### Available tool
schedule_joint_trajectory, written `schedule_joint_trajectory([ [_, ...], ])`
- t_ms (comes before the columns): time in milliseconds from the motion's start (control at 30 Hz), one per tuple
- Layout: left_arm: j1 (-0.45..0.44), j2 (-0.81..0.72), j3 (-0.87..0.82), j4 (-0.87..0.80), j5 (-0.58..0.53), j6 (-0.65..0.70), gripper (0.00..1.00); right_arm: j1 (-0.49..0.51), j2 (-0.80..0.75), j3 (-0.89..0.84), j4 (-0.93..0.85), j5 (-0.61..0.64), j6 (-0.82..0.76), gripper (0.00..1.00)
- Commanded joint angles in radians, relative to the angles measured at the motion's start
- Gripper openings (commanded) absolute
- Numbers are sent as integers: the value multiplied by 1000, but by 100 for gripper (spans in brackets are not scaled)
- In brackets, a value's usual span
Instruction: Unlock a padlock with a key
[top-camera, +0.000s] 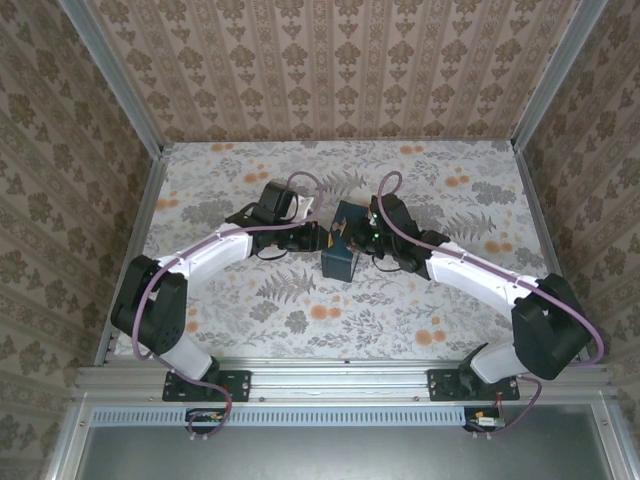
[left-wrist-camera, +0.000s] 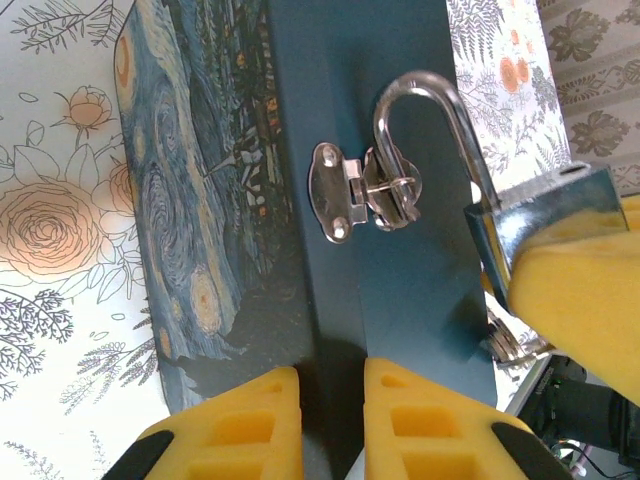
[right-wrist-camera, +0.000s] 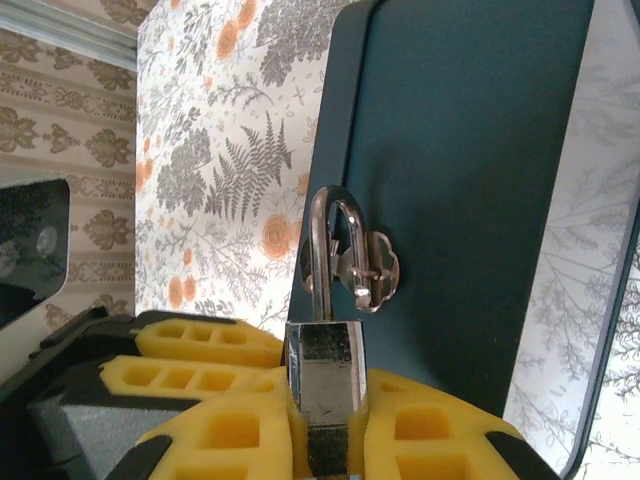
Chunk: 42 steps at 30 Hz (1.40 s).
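Currently steadying the padlock (right-wrist-camera: 325, 375), hooked through the hasp (left-wrist-camera: 365, 190) of the blue box (right-wrist-camera: 470, 150), in the tight clamp of the right tool (right-wrist-camera: 327, 440) (left tool (left-wrist-camera: 332, 420) nearly closed, no key in it); next, probably working the open shackle out of the hasp.

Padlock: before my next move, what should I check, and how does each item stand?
1. Right claw clamped on the padlock body: ok.
2. Shackle threaded through the hasp on the blue box: ok.
3. Shackle locked or released: released.
4. Key in left claw: no.
5. Keyhole reachable: cannot tell; yellow pads cover the body's lower end.
6. Box standing on the table: ok.
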Motion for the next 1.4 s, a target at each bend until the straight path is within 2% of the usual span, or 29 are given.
schedule_joint_trajectory([
  [0,-22,36,-35,-80,20,-1,18,-8,38,32,28,84,-11,1],
  [333,6,34,-55,-74,-20,-16,17,-53,20,24,-6,82,-73,4],
  [433,41,30,-59,-63,-35,-25,18,-95,-22,7,40,26,-104,6],
  [533,53,23,-33,-72,-28,-14,19,-139,-77,37,-17,-9,-161,9],
  [667,50,29,-1,-78,-14,-9,21,-223,-135,39,-151,-11,-234,13],
  [767,43,35,10,-76,-8,-10,21,-320,-146,-41,-180,-22,-268,12],
  [967,14,41,27,-85,-19,-17,21,-476,-63,-221,-55,-57,-299,13],
  [1067,3,43,36,-92,-35,-23,21,-505,16,-247,-16,-59,-309,18],
  [1167,-4,49,39,-90,-38,-31,21,-507,57,-235,-32,-53,-339,36],
  [1267,-8,50,44,-97,-45,-36,21,-507,19,-225,-55,-88,-359,45],
  [1367,-11,47,47,-101,-52,-40,21,-481,-85,-210,-118,-95,-378,46],
])
